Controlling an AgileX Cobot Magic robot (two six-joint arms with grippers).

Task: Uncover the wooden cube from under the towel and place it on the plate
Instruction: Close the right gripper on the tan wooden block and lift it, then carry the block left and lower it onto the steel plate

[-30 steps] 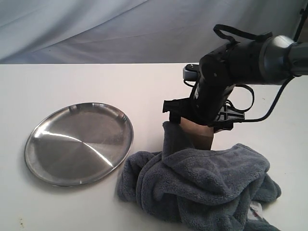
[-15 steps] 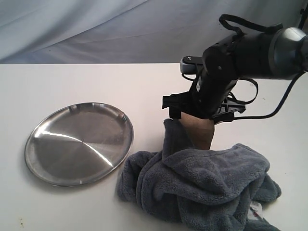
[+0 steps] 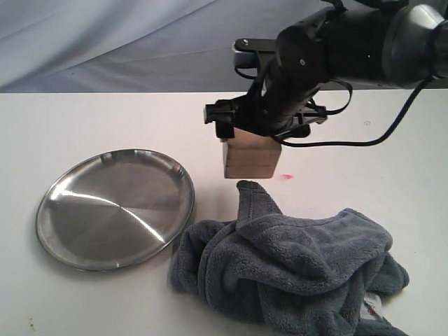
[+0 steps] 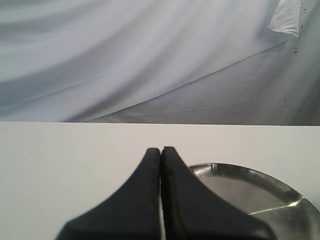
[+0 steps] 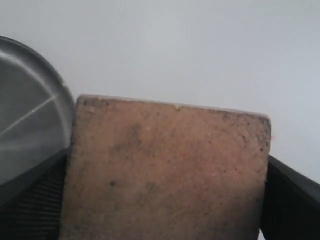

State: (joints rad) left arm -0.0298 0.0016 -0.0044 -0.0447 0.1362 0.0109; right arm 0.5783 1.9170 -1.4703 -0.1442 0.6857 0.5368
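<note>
Over the white table (image 3: 105,119), just beyond the heaped towel (image 3: 294,266), the right gripper (image 3: 253,134) has its jaws set wide and clamped on the wooden cube (image 3: 250,159). The wrist view shows a dark pad (image 5: 35,205) against each side face. The cube is fully out of the towel and apart from it. It looks to hang a little off the tabletop, just behind the towel and to the right of the plate (image 3: 115,208). So the uncovering is done, I'd say, and the carry is the step in hand. Next it wants a sideways run toward the plate until the cube is over its middle, then a gentle lowering before the jaws let go. The left gripper (image 4: 161,162) is pinched closed on nothing, well away from the plate
</note>
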